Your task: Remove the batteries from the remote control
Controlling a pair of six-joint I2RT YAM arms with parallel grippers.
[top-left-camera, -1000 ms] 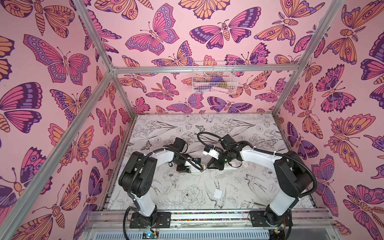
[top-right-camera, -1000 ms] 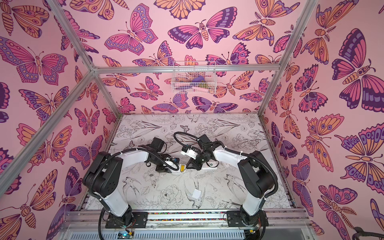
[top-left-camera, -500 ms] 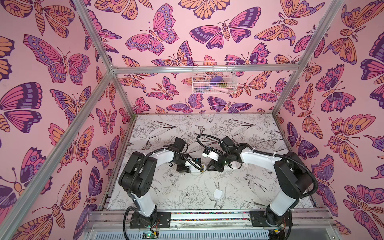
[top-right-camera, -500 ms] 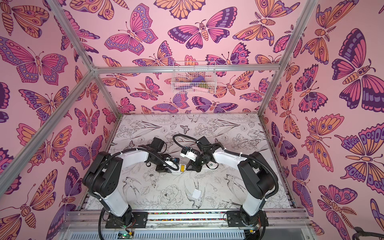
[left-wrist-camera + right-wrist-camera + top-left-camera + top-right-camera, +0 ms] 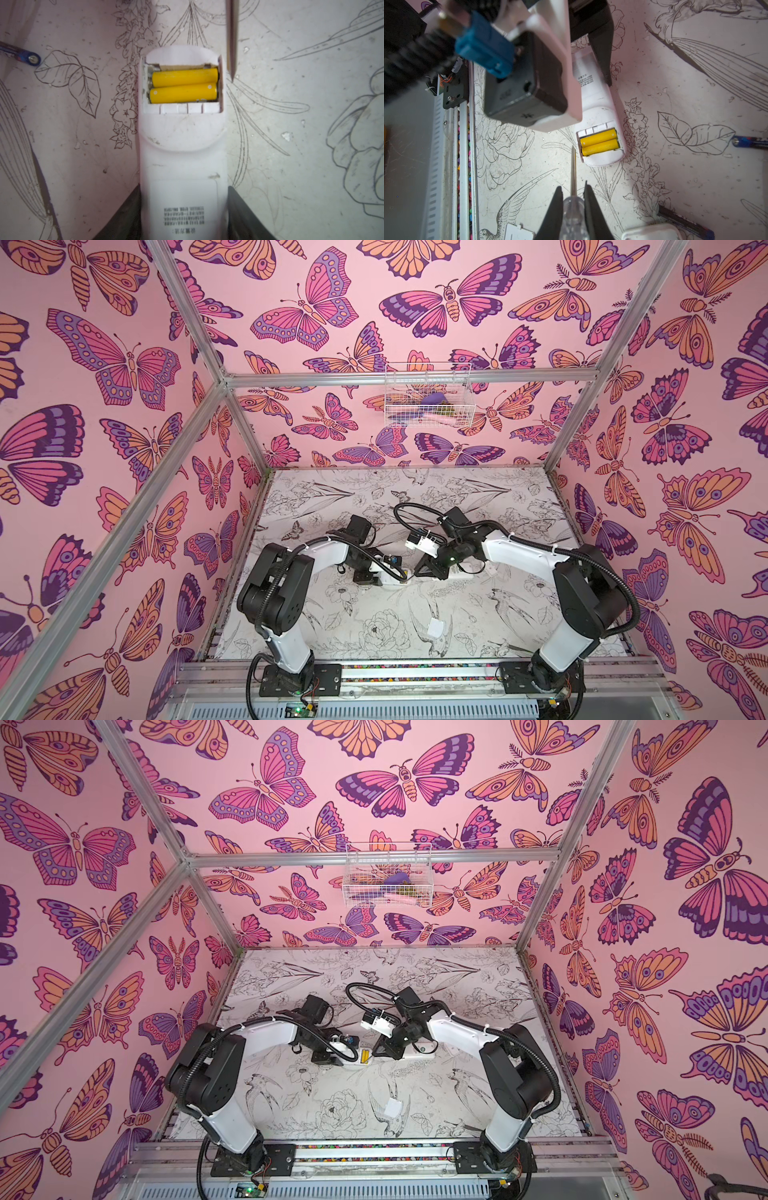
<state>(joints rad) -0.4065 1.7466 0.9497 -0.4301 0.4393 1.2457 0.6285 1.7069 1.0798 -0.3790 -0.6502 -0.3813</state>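
The white remote control [image 5: 182, 149] lies back up on the table, and my left gripper [image 5: 182, 193] is shut on its sides. Its compartment is uncovered and holds two yellow batteries [image 5: 184, 78] side by side, also seen in a top view as batteries [image 5: 365, 1056]. My right gripper [image 5: 573, 186] is shut on a screwdriver [image 5: 573, 207] with a clear handle. The screwdriver's thin shaft [image 5: 231, 41] points along the table just beside the remote's open end, not touching the batteries [image 5: 599, 141]. Two dark loose batteries [image 5: 749, 142] [image 5: 685, 222] lie on the table.
A second white remote [image 5: 461, 572] lies under the right arm. A small white cover plate [image 5: 435, 628] lies toward the front, near the metal rail [image 5: 465, 166]. A wire basket [image 5: 428, 396] hangs on the back wall.
My right gripper has shifted a little toward the back with the screwdriver. The left arm and the remote have stayed still.
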